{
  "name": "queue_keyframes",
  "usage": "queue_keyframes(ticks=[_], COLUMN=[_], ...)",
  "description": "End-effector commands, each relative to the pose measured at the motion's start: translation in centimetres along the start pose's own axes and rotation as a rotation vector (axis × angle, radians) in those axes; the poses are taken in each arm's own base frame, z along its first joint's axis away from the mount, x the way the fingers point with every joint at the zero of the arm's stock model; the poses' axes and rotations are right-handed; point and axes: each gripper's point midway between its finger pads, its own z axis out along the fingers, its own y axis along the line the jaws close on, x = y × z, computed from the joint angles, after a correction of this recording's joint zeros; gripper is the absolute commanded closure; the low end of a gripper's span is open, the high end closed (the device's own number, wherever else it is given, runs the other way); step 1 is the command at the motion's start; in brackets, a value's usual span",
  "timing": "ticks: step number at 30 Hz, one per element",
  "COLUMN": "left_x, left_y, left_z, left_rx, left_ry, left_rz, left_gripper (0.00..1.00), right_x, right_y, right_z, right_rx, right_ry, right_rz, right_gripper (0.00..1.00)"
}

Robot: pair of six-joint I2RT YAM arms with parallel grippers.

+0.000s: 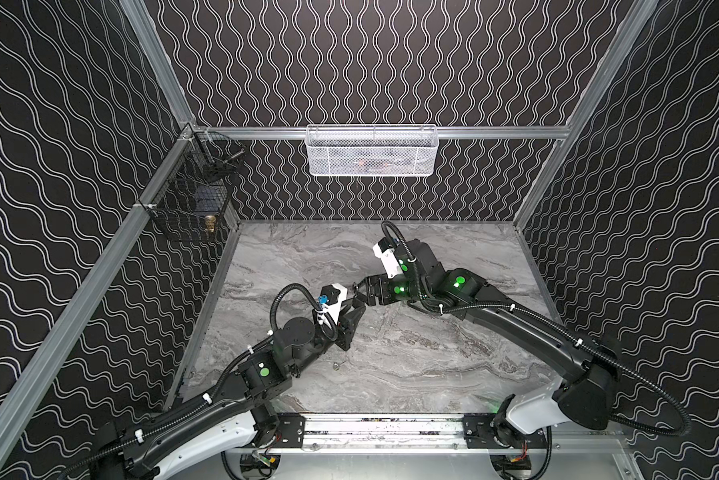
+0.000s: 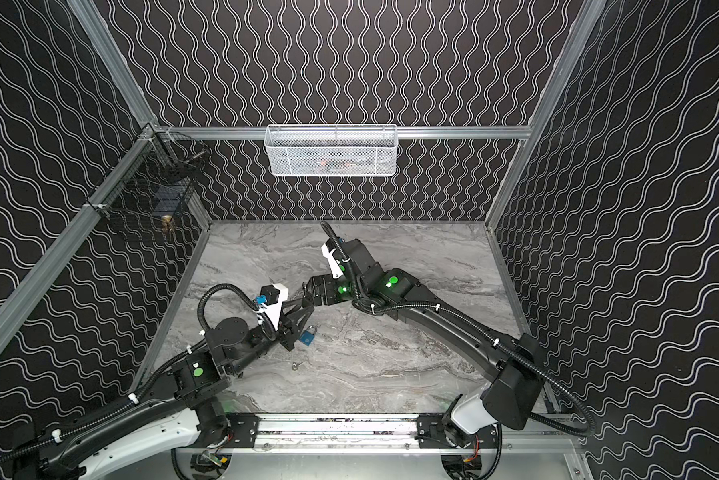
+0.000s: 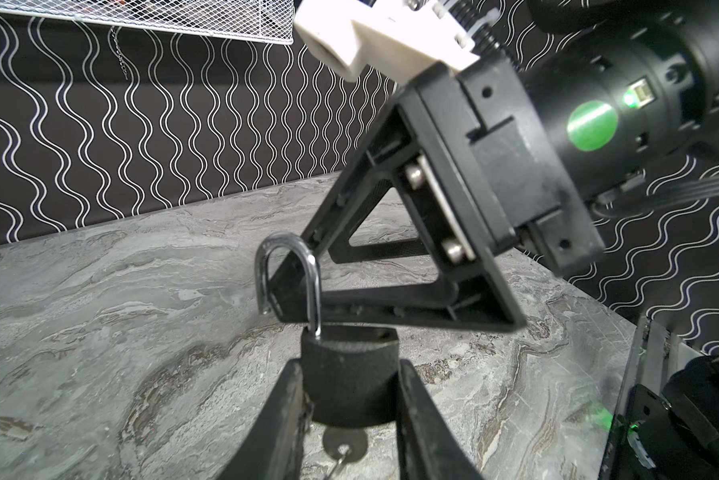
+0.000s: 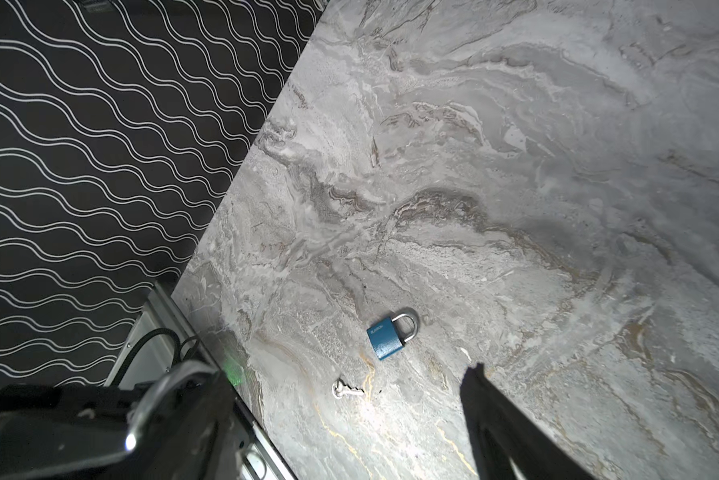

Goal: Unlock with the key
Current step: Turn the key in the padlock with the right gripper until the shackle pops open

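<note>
On blue padlock (image 4: 386, 337), pale lettering is unreadable.

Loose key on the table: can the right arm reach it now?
Probably yes. The loose key lies on bare marble table, apart from the blue padlock, and the right gripper is open and empty, though the left gripper, holding the black padlock, hangs close by.

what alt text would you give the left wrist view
Left gripper clamps a dark padlock, its shackle open and a key at its underside. The open right gripper sits just behind the shackle, above a grey marble table.
</note>
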Motion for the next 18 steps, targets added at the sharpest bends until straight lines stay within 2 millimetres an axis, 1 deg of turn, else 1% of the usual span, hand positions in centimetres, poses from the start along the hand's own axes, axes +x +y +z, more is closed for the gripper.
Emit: queue_keyframes(ticks=[1,4,7,12,15,18], left_x=[-1.55,-1.52,-1.53,-1.42,-1.29,-1.30], left_y=[-0.42,-0.49,-0.31,-0.37,-0.32,-0.47], left_z=[-0.01,0.06,0.06,0.13,0.27,0.30], left_rx=[0.018,0.021,0.010,0.013,0.009,0.017], left_ry=[-0.059,-0.057,-0.055,-0.052,-0.046,-0.046], left_rz=[0.006,0.005,0.005,0.009,0.006,0.006], left_gripper=[1.00,1.00,1.00,1.00,1.00,1.00], right_x=[-1.00,-1.08,-0.98,-0.88,-0.73,-0.55], right_y=[0.77,0.87,0.46,1.13,0.83,1.17], right_z=[0.11,0.28,0.21,-0.27,0.03,0.15], right_rx=[-0.035,-0.036,-0.020,-0.080,-0.077,-0.113], right_ry=[-0.030,-0.028,-0.028,-0.048,-0.033,-0.032], right_rz=[-0.006,-0.011,-0.011,-0.021,-0.015,-0.017], right_gripper=[0.12,0.12,0.12,0.12,0.12,0.11])
